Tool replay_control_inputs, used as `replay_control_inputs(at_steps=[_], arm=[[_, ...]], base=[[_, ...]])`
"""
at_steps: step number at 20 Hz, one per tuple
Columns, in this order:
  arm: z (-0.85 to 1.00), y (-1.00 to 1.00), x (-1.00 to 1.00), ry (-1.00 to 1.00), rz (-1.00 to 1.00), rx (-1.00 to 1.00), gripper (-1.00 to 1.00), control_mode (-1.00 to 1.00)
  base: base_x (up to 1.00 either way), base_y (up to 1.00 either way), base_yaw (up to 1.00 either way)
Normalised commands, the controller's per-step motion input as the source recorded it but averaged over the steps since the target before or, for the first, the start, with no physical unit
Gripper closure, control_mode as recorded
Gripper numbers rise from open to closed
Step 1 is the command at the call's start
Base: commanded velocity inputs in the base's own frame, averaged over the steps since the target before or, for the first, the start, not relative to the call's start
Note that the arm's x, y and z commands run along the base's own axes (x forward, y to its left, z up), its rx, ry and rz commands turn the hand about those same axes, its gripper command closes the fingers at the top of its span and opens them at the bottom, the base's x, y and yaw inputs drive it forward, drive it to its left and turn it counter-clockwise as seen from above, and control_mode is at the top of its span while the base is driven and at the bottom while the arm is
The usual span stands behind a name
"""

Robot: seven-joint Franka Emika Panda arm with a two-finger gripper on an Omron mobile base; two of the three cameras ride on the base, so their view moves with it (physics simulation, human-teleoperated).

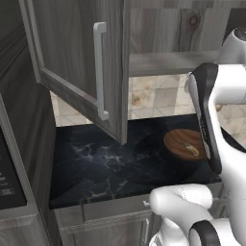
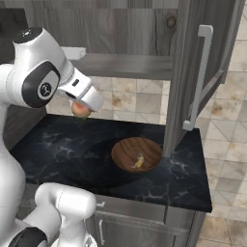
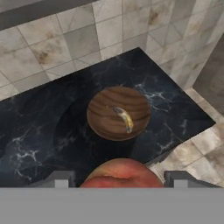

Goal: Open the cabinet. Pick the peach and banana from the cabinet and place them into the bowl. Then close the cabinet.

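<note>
Gripper (image 3: 118,181) clamps the peach (image 3: 121,174), jaws wide around it, above the dark marbled desk (image 3: 39,131). Peach: round, reddish-orange with a pale yellowish patch. Banana (image 3: 124,119), slim, yellow, dark-marked, lies in the brown wooden bowl (image 3: 103,127). Cabinet (image 1: 72,57) doors stand open.

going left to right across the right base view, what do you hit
robot arm → peach held in the tool → bowl with the banana in it → open cabinet door → its bar handle
</note>
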Motion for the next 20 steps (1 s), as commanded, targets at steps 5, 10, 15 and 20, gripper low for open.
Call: replay_control_inputs(at_steps=[5,10,15,20], arm=[[-0.97,-0.37,-0.16,0.01,0.0,0.0,1.0,-1.0],[-0.58,-0.49,0.14,-0.04,0.02,0.02,1.0,-1.0],[-0.56,-0.42,0.41,-0.03,0.02,0.07,1.0,-1.0],[-0.58,-0.24,0.64,-0.04,0.01,0.1,1.0,-1.0]], base=[[0.0,0.0,0.0],[0.0,0.0,0.0],[0.0,0.0,0.0],[0.0,0.0,0.0]])
